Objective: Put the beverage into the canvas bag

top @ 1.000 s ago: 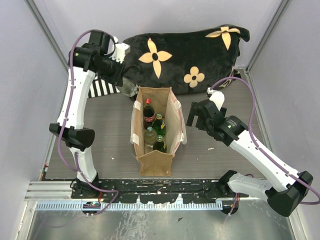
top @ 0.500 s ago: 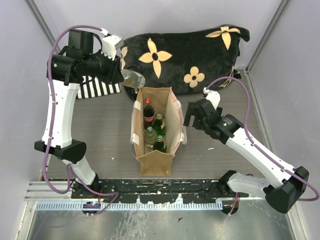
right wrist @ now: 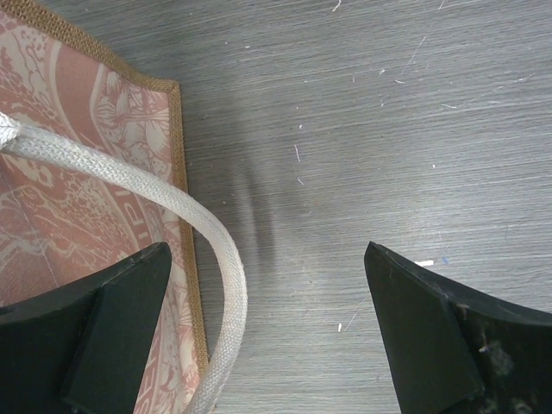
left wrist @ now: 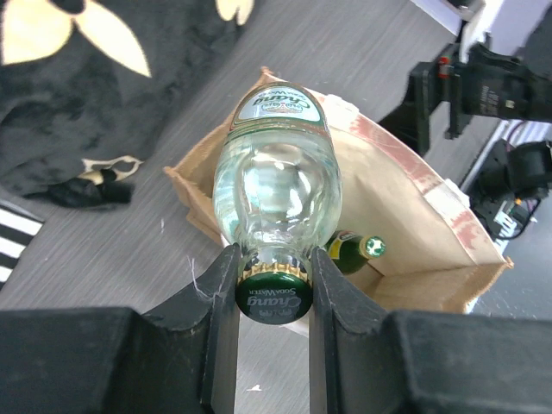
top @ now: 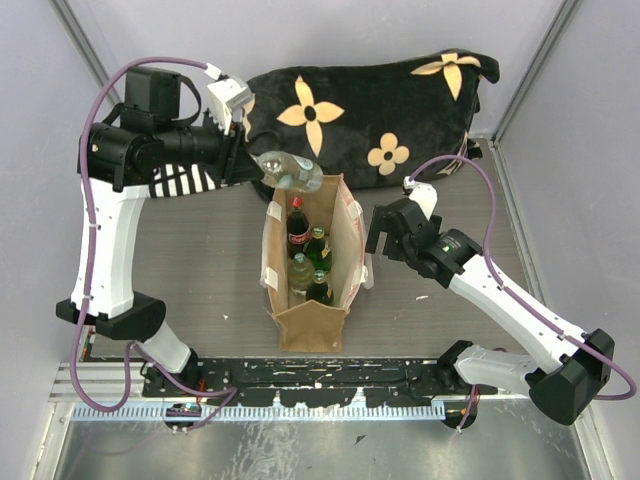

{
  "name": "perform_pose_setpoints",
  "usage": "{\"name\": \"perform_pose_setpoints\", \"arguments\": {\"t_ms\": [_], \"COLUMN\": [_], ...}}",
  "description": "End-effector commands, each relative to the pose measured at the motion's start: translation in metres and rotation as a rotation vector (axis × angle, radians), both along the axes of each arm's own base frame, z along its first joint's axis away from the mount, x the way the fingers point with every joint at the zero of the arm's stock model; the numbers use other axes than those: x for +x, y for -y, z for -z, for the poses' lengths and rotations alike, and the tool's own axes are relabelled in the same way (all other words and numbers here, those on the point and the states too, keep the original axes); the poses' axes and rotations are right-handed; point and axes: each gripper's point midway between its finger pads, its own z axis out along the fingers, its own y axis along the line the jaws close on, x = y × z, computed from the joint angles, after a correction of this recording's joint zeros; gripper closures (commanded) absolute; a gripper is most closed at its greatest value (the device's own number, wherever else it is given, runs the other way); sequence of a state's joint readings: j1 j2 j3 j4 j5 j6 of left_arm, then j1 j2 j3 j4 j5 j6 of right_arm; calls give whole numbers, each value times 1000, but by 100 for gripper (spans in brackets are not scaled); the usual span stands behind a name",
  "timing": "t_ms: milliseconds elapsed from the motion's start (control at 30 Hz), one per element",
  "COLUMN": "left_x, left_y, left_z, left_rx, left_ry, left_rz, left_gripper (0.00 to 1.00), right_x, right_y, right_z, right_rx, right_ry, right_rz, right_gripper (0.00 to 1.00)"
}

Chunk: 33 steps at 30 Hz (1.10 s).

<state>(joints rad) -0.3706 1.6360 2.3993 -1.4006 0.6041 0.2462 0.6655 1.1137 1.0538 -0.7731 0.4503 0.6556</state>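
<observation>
My left gripper [left wrist: 274, 263] is shut on the green-capped neck of a clear glass soda-water bottle [left wrist: 276, 185]. The bottle is the beverage [top: 291, 171], and it hangs almost level in the air over the far rim of the canvas bag [top: 311, 322]. The tan bag [left wrist: 414, 203] stands upright and open, with several bottles [top: 298, 228] inside. My right gripper [top: 377, 231] is open just right of the bag. In the right wrist view its wide jaws [right wrist: 267, 259] straddle the bag's cream rope handle [right wrist: 226, 267] and touch nothing.
A black cushion with cream flowers [top: 370, 100] lies behind the bag. A black-and-white striped cloth [top: 200, 180] sits under my left arm. Grey walls close in the table on the left, back and right.
My left arm has lifted the bottle from beside the cushion and swung it right, over the bag's far rim. The right arm has barely shifted.
</observation>
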Motion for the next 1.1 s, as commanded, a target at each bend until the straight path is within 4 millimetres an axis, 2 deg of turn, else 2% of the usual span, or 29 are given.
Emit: {"name": "perform_pose_setpoints", "arguments": {"t_ms": [0,133,400,600,800,1067], "left_x": [-56,-87,-125,-140,-144,-155], "left_y": [8,2,-7,-22,-35,-35], "left_z": [-14,9,47,82,97,119], "left_rx": [2,100,226,347,442,529], "left_ry": [64,15,-84,-121,-110,-134], "left_rz": [202,286,396,448,477,559], "left_gripper": [100,100,100,100,100,100], "right_x": [6,3,0,-2,-3,-4], "right_y": [-1,2,2,4,5,6], "right_z": [-10,-7,-1,2,6,9], "right_rx": [20,16,21,16,11,8], "right_ry": [44,38,23,18,10,5], "right_rz": [1,5,7,9,9,9], "right_gripper": [0,0,0,0,0,0]}}
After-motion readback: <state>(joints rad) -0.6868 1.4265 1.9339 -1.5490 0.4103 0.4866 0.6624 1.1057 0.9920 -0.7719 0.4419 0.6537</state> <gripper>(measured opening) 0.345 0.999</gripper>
